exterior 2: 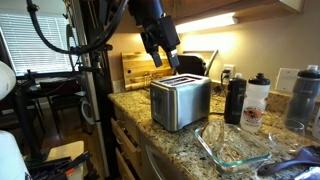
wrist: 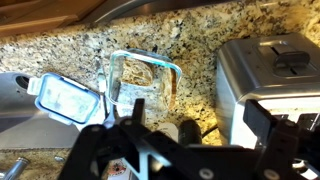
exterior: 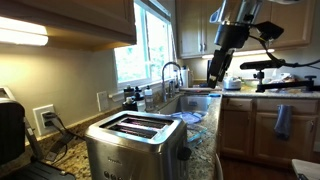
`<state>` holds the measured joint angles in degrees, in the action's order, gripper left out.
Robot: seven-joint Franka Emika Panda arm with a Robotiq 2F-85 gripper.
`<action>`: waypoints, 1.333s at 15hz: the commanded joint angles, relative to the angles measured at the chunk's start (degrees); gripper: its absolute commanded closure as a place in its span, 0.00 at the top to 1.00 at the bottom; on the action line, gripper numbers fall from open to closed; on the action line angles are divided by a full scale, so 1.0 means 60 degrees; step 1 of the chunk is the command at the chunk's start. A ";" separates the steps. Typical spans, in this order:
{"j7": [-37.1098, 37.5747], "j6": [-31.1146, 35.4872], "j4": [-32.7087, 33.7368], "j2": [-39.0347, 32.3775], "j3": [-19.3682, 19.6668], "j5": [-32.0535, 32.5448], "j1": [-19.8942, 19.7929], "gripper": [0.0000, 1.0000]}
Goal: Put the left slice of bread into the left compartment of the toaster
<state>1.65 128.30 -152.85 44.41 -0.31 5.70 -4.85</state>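
The brushed steel toaster point(exterior: 135, 142) stands on the granite counter with its two dark slots facing up. It also shows in an exterior view point(exterior 2: 180, 102) and at the right of the wrist view point(wrist: 268, 68). My gripper point(exterior 2: 163, 52) hangs in the air to the sink side of the toaster; it also shows in an exterior view point(exterior: 222, 68). In the wrist view its two black fingers point(wrist: 200, 125) are spread wide with nothing between them. I cannot make out a bread slice for certain in any view.
A clear glass dish point(exterior 2: 232, 148) lies on the counter beside the toaster, also in the wrist view point(wrist: 120, 66). A black bottle point(exterior 2: 235, 100) and a white bottle point(exterior 2: 258, 100) stand behind it. A blue-lidded container point(wrist: 65, 100), a sink with faucet point(exterior: 172, 78) and a wooden board point(exterior 2: 140, 68) are nearby.
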 commanded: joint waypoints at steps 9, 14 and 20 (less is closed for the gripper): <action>0.0588 0.0517 0.0802 -0.1540 -0.0136 0.0382 -0.0408 1.00; 0.0708 0.0722 0.1037 -0.2086 -0.0099 0.0466 -0.0511 1.00; 0.0851 0.1263 0.1184 -0.2640 -0.0040 0.0365 -0.0514 1.00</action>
<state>4.74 133.94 -146.59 30.28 -0.49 6.79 -7.40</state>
